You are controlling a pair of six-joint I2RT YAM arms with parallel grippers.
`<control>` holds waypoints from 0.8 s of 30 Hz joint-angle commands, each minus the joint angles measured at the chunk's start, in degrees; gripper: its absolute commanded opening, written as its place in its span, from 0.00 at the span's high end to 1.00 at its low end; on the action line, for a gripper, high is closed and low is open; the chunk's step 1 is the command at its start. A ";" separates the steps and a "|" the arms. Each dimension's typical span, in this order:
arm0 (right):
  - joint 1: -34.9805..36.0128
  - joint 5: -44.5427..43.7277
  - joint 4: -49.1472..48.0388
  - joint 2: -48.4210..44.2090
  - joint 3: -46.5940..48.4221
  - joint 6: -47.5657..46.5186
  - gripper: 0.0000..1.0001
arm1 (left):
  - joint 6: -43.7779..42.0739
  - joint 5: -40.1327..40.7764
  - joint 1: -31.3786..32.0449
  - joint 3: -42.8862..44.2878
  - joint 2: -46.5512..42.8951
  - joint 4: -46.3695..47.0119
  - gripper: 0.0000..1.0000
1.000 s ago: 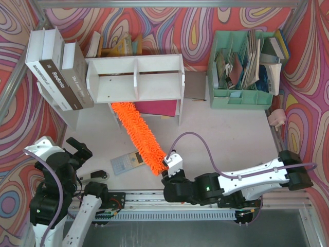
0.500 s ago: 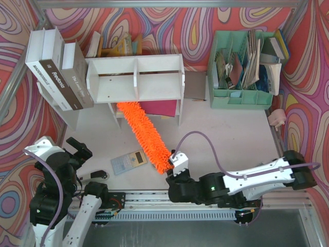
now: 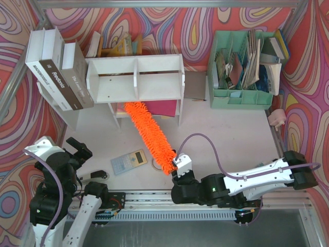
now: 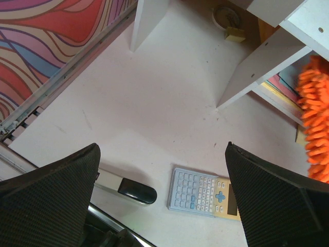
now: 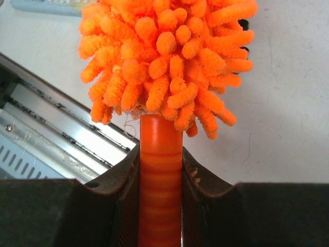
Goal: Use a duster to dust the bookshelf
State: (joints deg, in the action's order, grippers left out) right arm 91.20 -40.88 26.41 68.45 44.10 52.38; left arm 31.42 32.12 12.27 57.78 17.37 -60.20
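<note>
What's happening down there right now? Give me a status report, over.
Right gripper shut on the duster handle; left gripper open, empty. Duster's far end reaches under the bookshelf. Only a calculator and a small ring beside it, not blocking.

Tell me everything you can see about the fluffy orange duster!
The duster is bright orange and covered in soft, noodle-like tufts that look like microfibre. Its short, smooth orange plastic handle is pinched in the right gripper, which is shut on it. The fluffy part slants away from the gripper toward the white bookshelf. Its far tip sits at the shelf's lower edge, near the middle. I cannot tell whether the tip touches the shelf.
</note>
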 commanded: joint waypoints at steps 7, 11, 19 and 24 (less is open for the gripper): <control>0.23 -9.27 10.93 -8.57 -1.27 13.33 1.00 | -1.01 -0.32 -0.50 -0.74 0.65 0.62 0.02; 0.26 -10.43 15.28 -12.06 -2.83 18.46 1.00 | -0.92 -0.22 -0.50 -0.74 0.39 0.62 0.02; 0.27 -11.14 20.10 -11.41 -1.57 22.07 1.00 | -1.01 -0.31 -0.50 -0.69 0.63 0.64 0.02; 0.29 -7.15 7.37 -9.42 -1.51 6.98 1.00 | -0.98 -0.28 -0.51 -0.74 0.54 0.66 0.02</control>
State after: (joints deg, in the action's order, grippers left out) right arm 91.20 -46.98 43.40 57.74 41.60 69.80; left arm 31.42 32.12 12.25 57.78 17.39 -60.20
